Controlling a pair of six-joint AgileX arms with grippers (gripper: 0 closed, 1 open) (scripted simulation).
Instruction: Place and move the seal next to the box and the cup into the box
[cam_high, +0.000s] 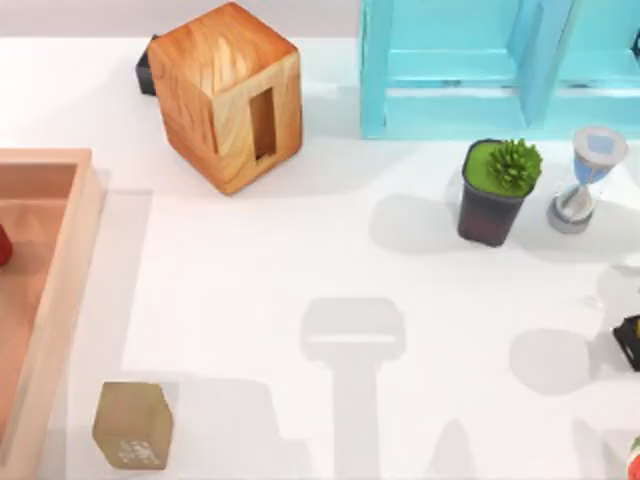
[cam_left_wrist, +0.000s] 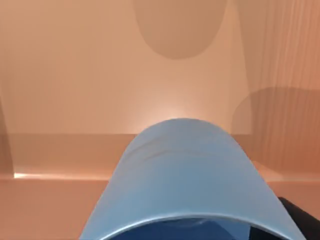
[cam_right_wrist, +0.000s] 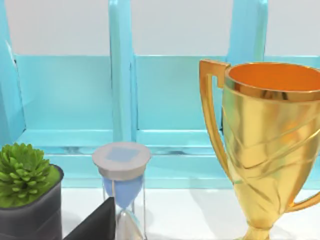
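Blue cup (cam_left_wrist: 182, 180) above the box (cam_left_wrist: 75, 75); seal (cam_high: 133, 425) just beside it.

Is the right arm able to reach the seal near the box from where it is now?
Probably yes. The seal stands alone beside the box, with bare table between it and the table's right side, where the right wrist view looks at the hourglass and the trophy. Nothing stands across the way, though it is far.

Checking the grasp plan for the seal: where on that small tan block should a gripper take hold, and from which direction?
Grip the seal across two opposite flat side faces, coming straight down from above. It sits upright and alone on the table, just right of the box wall; closing along the wall's direction probably keeps the fingers clear of it.
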